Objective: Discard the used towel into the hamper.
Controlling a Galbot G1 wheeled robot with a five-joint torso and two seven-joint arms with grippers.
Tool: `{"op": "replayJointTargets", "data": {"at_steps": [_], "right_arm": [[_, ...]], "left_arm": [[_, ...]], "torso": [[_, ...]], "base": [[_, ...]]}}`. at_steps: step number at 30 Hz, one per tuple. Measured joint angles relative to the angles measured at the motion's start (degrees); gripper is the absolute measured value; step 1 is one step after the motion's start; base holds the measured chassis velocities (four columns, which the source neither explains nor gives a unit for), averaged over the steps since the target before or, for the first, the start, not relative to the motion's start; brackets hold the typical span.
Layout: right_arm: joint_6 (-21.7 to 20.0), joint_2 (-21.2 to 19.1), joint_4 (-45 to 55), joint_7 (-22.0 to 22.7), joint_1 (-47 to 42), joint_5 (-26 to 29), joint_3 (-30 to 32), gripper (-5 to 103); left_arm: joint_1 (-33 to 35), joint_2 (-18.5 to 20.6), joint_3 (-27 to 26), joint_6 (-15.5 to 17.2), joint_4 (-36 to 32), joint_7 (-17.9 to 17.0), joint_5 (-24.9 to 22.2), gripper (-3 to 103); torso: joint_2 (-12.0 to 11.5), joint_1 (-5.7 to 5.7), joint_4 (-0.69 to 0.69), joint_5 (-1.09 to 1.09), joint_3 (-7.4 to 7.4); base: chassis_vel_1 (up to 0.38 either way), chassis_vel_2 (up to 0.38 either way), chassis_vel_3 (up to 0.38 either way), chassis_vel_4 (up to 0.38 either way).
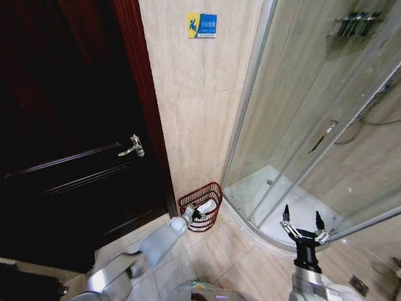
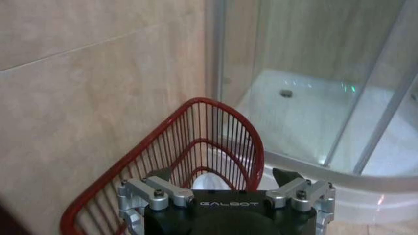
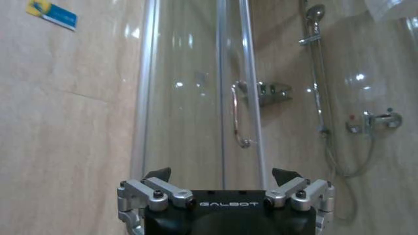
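Observation:
The hamper (image 1: 213, 217), a small red wire basket, stands on the floor tiles against the beige wall, between the door frame and the shower enclosure. A white towel (image 1: 208, 205) lies inside it. My left arm reaches forward and its gripper (image 1: 197, 215) hovers at the hamper's near rim. In the left wrist view the hamper (image 2: 202, 99) opens just ahead of the left gripper (image 2: 223, 175), which is open, with a patch of the towel (image 2: 209, 182) showing low between its fingers. My right gripper (image 1: 302, 221) is held upright before the shower glass, open (image 3: 222, 174) and holding nothing.
A dark wooden door (image 1: 69, 144) with a metal handle (image 1: 133, 147) stands to the left. The curved glass shower enclosure (image 1: 313, 125) and its white base (image 1: 250, 216) close off the right. Tiled floor (image 1: 219, 263) lies open in front of the hamper.

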Motion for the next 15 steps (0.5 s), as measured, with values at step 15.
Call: {"op": "replayJointTargets", "data": {"at_steps": [15], "right_arm": [[-13.98, -2.16, 13.44, 3.94, 0.14, -1.29, -1.95, 100]], "left_arm": [[24.21, 6.94, -24.47, -1.56, -29.79, -1.61, 6.22, 100]], "torso": [[0.0, -0.01, 0.02, 0.0, -0.01]], "base": [[0.0, 0.0, 0.0, 0.0]]}}
